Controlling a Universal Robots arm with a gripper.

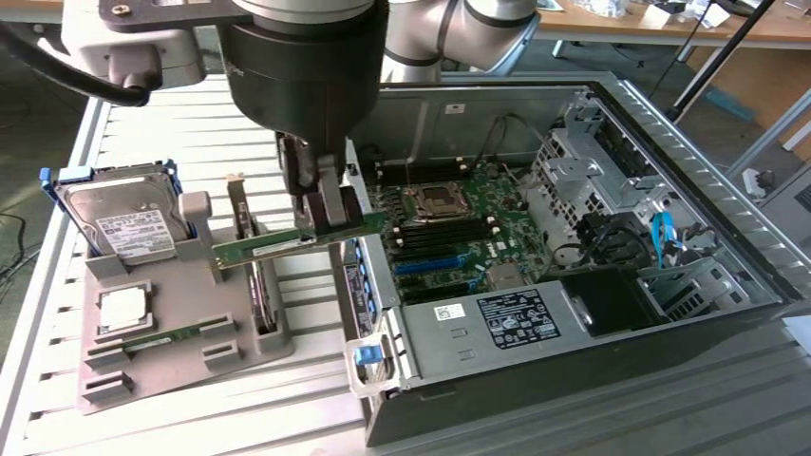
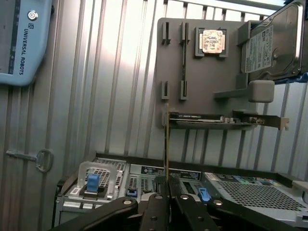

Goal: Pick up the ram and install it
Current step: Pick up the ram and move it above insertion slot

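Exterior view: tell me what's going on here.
The robot arm's tool is shut on the ram, holding the green stick in the air between the gray parts holder and the open computer case. It is not yet on the motherboard. Another thin green stick lies in the holder.

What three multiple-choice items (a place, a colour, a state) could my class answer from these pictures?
1. Where is the gripper?
A. Deep inside the case.
B. Above the tray's edge, beside the case.
C. Over the hard drive.

2. What colour is the ram?
A. Red.
B. White.
C. Green.

3. How is the gripper?
A. Open, empty.
B. Shut, empty.
C. Shut on the ram.

Answers:
1 B: it hangs between tray and case.
2 C: the board is green.
3 C: it pinches the ram, which is clear of the tray.
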